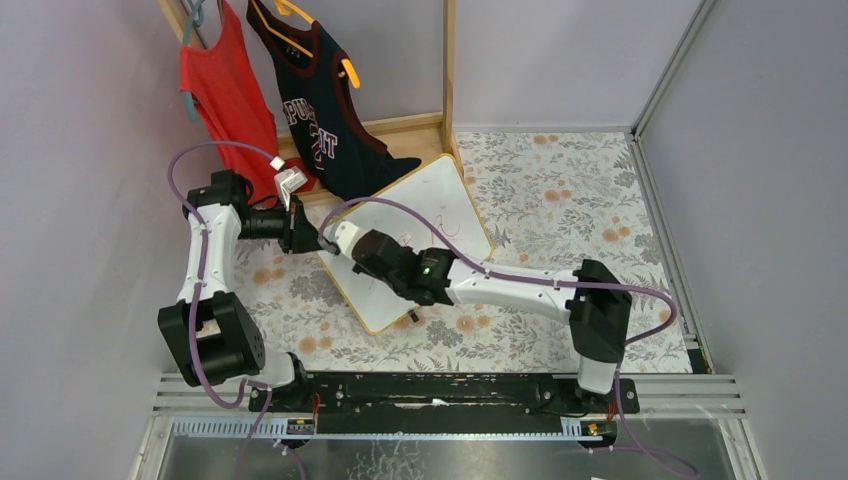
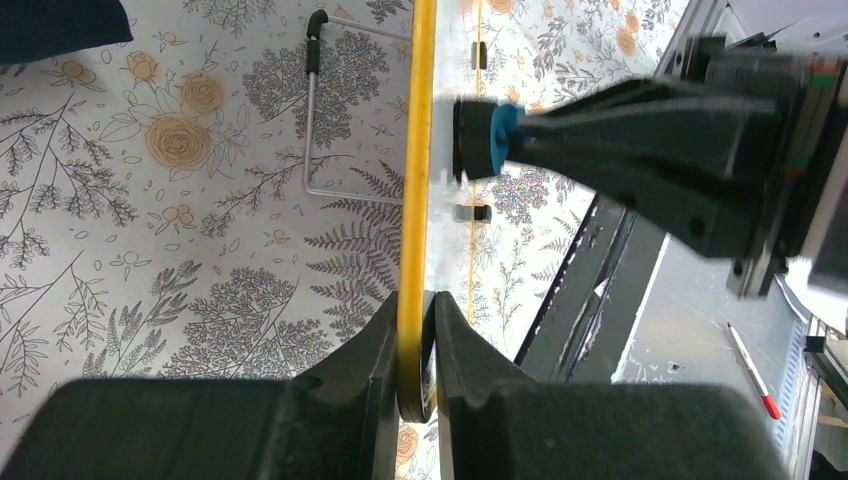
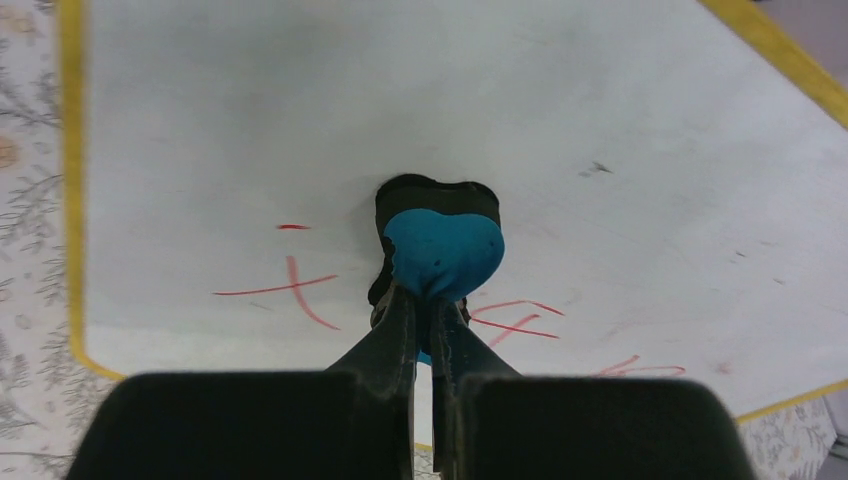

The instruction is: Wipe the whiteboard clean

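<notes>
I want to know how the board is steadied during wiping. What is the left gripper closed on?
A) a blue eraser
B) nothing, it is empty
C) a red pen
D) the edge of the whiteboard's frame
D: the left wrist view shows the left gripper with its jaws pinched on the frame edge of the whiteboard, while the right gripper presses the blue eraser to the board's face.

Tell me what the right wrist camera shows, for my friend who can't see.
The right gripper holds a blue eraser at a whiteboard. Red marks lie on both sides of the eraser, and a yellow frame edges the board.
</notes>
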You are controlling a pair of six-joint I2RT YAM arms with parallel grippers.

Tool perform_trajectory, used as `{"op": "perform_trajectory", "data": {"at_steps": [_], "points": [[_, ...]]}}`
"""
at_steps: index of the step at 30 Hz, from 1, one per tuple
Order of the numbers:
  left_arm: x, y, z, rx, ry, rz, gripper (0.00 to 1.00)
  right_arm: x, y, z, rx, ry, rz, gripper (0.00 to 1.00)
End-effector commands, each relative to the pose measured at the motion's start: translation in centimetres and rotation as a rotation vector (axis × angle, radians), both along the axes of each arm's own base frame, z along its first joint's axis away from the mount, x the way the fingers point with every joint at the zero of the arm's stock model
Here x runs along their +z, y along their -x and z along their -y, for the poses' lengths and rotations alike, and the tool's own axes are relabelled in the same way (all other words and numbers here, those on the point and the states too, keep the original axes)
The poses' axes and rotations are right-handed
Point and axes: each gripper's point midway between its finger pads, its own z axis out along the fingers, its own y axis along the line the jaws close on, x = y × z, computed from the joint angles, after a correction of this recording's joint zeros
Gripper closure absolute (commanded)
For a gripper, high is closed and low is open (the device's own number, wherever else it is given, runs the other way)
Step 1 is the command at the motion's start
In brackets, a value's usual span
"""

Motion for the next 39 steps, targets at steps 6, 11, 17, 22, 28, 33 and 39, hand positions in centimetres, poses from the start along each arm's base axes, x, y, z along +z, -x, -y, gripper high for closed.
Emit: {"op": "perform_trajectory", "data": {"at_steps": [6,11,17,22,28,33,39], "points": [[-2.2,0.6,-1.1,-0.034,-0.129,0.021,1.00,-1.8,5.1,-4.6,0.121,-0.025,-0.073,1.00],[-2.3,0.6,-1.1,-0.034,-0.127,0.019,1.00,-2.2,6.4,-4.9,0.145,-0.014,-0.078,1.00],[-2.5,0.7,-1.1,-0.035,-0.132,0.016,1.00,-2.3,4.4,-3.0,0.085,0.000,-0.014,1.00],[-2.6,0.8,-1.1,-0.036,-0.135,0.013,1.00,-2.2,1.7,0.0,0.012,-0.008,0.001,1.00],[-2.6,0.8,-1.1,-0.036,-0.134,0.011,1.00,0.5,-1.4,3.2,-0.069,-0.055,0.037,1.00],[-2.6,0.7,-1.2,-0.034,-0.138,0.011,1.00,1.4,-2.0,4.1,-0.083,-0.080,0.042,1.00],[-2.6,0.7,-1.2,-0.033,-0.137,0.007,1.00,-0.9,-0.8,2.6,-0.042,-0.070,-0.051,1.00]]}}
